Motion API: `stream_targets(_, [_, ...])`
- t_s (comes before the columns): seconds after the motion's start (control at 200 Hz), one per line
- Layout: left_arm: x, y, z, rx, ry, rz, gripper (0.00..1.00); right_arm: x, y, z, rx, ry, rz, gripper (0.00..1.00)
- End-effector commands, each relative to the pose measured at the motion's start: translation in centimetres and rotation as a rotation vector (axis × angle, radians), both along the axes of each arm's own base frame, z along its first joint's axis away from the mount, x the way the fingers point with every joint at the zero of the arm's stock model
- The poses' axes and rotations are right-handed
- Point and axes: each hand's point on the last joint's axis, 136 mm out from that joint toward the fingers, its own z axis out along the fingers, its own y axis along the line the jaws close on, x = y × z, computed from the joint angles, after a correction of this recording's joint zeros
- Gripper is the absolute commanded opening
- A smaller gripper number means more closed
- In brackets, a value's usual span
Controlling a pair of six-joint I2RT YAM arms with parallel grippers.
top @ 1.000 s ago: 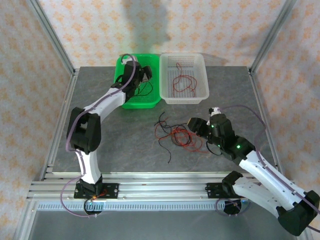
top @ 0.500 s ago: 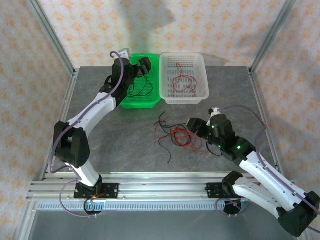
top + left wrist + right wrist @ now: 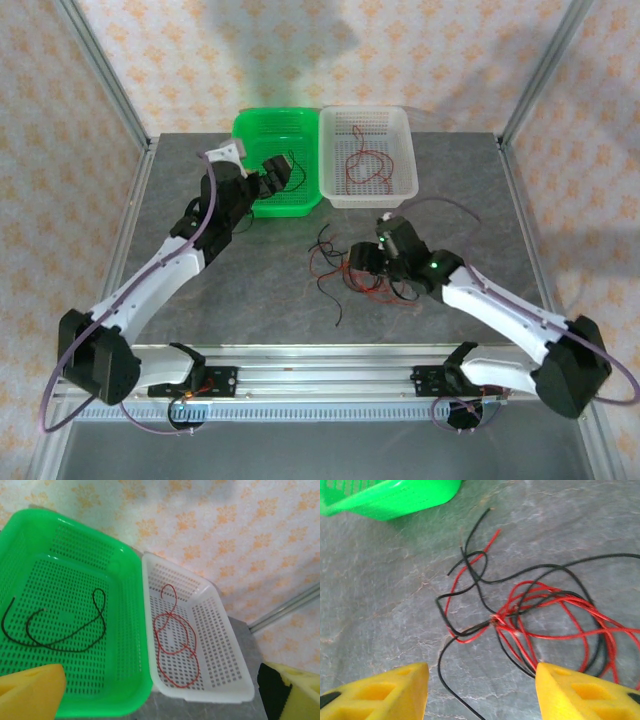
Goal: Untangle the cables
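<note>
My left gripper (image 3: 276,172) hovers at the near edge of the green basket (image 3: 262,122), its jaws spread wide and empty; in the left wrist view its yellow fingers (image 3: 31,692) frame both baskets from above. One black cable (image 3: 65,630) lies loose on the floor of the green basket. One red cable (image 3: 172,637) lies looped in the white basket (image 3: 220,630), which sits touching the green one on its right. My right gripper (image 3: 366,262) is low over the grey table (image 3: 470,185), with its fingers (image 3: 385,690) apart and gripping nothing. The tangle of red and black cables (image 3: 520,612) rests on the table just ahead of those fingertips, near the green basket's front corner.
</note>
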Motion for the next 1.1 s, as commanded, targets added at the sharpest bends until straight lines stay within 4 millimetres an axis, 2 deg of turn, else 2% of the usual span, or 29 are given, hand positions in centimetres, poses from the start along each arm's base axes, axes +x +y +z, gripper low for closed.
stream_targets(0.0, [-2.3, 0.1, -1.7, 0.005, 0.066, 0.012, 0.99, 1.1, 1.4, 0.5, -0.100, -0.051, 0.093, 0.58])
stream_targets(0.12, [-4.3, -0.4, -3.6, -0.012, 0.099, -0.012, 0.99, 1.6, 2.4, -1.1, -0.216, -0.019, 0.175, 0.57])
stream_targets(0.265, [-6.1, -0.8, -5.6, -0.038, 0.130, -0.036, 0.99, 2.3, 2.2, -2.6, -0.326, 0.014, 0.204, 0.56])
stream_targets(0.405, [-7.2, -0.4, -6.7, -0.043, 0.146, -0.038, 0.99, 2.7, 2.3, -3.3, -0.370, 0.026, 0.224, 0.55])
stream_targets(0.486, [-7.6, -0.2, -6.9, -0.045, 0.149, -0.037, 0.99, 2.7, 2.6, -4.0, -0.378, 0.040, 0.241, 0.51])
stream_targets(0.571, [-7.9, 0.0, -7.2, -0.047, 0.154, -0.033, 0.99, 2.8, 3.1, -4.6, -0.378, 0.052, 0.256, 0.42])
stream_targets(0.696, [-8.2, 0.1, -7.5, -0.049, 0.157, -0.035, 0.99, 3.3, 3.9, -4.6, -0.357, 0.044, 0.263, 0.17])
stream_targets(0.766, [-8.3, 0.0, -7.6, -0.048, 0.160, -0.041, 0.99, 3.7, 4.2, -3.6, -0.341, 0.018, 0.256, 0.00])
stream_targets(0.851, [-8.4, -0.5, -7.7, -0.051, 0.158, -0.063, 0.98, 4.1, 4.9, -0.9, -0.280, -0.041, 0.249, 0.00])
stream_targets(1.021, [-8.9, -2.0, -7.9, -0.034, 0.134, -0.134, 0.94, 4.1, 5.7, 6.8, -0.108, -0.178, 0.222, 0.00])
stream_targets(1.096, [-9.2, -2.9, -8.0, -0.020, 0.118, -0.177, 0.91, 3.9, 5.7, 9.6, -0.038, -0.222, 0.202, 0.00])
